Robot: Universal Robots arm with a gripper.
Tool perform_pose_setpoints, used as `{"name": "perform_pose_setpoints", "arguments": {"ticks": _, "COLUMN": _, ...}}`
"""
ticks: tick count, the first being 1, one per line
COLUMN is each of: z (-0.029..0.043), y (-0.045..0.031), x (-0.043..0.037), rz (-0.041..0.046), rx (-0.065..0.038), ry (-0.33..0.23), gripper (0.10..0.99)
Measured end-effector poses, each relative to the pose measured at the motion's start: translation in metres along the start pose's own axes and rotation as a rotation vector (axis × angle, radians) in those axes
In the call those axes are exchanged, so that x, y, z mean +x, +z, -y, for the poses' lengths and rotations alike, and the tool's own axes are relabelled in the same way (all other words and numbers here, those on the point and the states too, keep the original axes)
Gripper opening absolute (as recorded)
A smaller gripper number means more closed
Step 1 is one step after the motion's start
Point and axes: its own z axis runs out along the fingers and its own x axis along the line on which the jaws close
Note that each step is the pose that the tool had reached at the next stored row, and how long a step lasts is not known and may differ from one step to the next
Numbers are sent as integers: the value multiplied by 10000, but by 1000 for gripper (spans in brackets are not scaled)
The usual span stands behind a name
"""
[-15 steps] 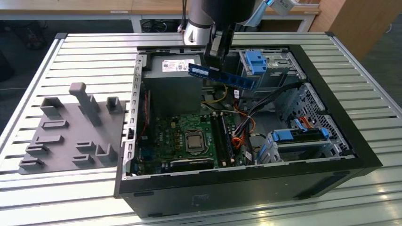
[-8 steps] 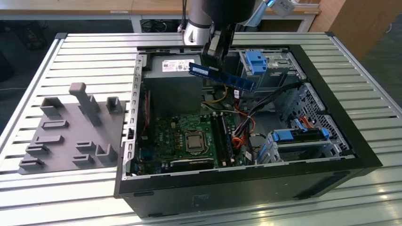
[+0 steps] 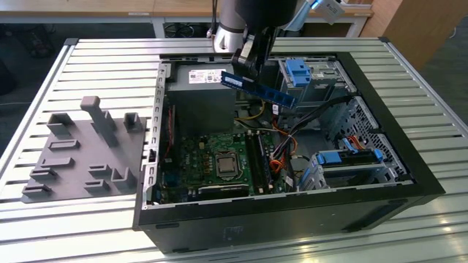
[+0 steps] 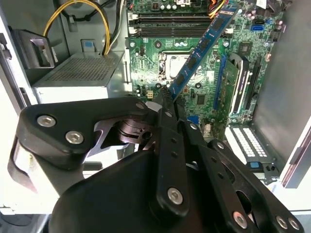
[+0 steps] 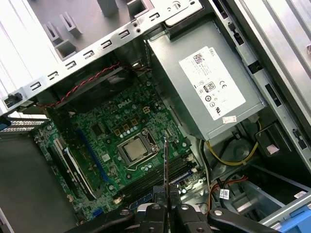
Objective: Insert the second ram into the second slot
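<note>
1. Currently, the gripper (image 3: 240,74) is pinching the second ram (image 3: 260,89) near its middle, its jaws drawn almost together on the thin board.
2. The blue stick is hanging tilted above the open computer case (image 3: 409,164), not seated in any slot.
3. In the second wrist view, it is reaching out from the gripper over the motherboard (image 4: 150,63), its far end lying over the memory slots (image 4: 165,22).
4. The power supply (image 3: 197,93) is sitting beside the motherboard.
5. A grey fixture tray (image 3: 73,159) is lying on the slatted table (image 3: 109,55), at the exterior view's left of the case.
</note>
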Motion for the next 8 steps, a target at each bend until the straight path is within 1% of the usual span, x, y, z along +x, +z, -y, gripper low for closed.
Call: {"name": "perform_pose_setpoints", "arguments": {"ticks": 8, "z": 0, "y": 1, "x": 0, "rz": 19, "rx": -3, "ry": 519, "gripper": 137}}
